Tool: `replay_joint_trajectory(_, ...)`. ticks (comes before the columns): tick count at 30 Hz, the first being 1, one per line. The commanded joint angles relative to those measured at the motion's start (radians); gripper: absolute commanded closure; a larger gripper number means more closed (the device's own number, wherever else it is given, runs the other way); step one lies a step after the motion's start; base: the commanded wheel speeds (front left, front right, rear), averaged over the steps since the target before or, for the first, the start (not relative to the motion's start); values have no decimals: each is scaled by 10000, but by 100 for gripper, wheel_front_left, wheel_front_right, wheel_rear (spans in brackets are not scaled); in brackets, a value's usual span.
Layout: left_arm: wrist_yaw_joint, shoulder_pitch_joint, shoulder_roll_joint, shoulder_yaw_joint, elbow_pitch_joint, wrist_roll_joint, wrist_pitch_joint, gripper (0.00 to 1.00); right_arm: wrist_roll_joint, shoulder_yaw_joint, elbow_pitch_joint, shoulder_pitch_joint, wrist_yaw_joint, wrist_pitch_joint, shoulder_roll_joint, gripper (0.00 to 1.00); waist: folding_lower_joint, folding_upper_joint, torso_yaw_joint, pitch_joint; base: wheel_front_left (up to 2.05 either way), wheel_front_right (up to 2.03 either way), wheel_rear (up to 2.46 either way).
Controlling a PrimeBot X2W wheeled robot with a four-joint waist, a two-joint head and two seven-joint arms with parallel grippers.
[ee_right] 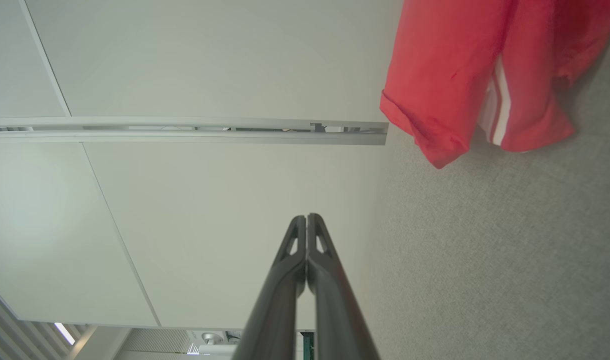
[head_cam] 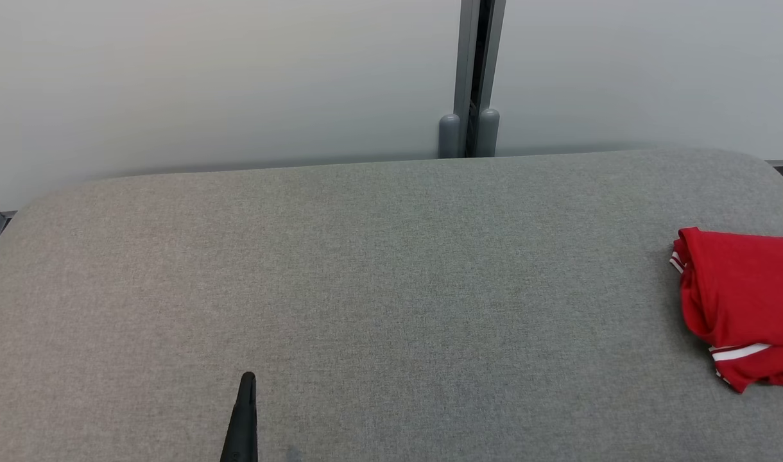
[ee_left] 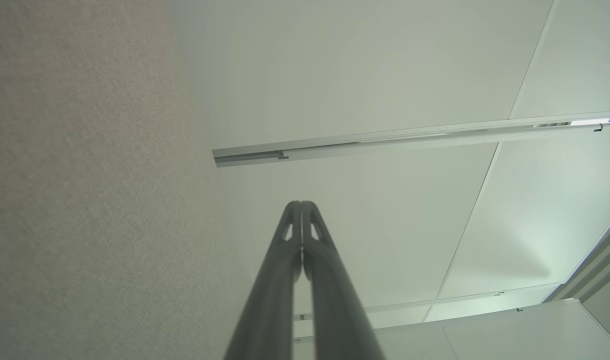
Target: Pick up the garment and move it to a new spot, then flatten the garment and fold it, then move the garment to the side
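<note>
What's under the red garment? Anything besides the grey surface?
The red garment lies folded on the grey fabric surface. Nothing pokes out around its visible edges; anything beneath the folds is covered.

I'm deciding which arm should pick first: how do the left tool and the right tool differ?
The left tool rises over bare grey surface, well away from the red garment; the right tool has that garment just ahead, off to one side. In the wrist views, the surface lies left of the left tool, right of the right tool. Both are shut, holding nothing.
</note>
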Motion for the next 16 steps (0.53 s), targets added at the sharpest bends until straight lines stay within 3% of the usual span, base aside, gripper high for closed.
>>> replay_joint_trajectory(1, -43, 34, 46, 18, -32, -47, -17, 100, 66, 8, -26, 78, 4, -25, -27, 100, 0, -1, 0, 0, 0, 0, 0)
replay_joint_trajectory(16, -43, 33, 48, 16, -30, -47, -20, 100, 65, 10, -26, 79, 4, -26, -27, 100, 0, -1, 0, 0, 0, 0, 0)
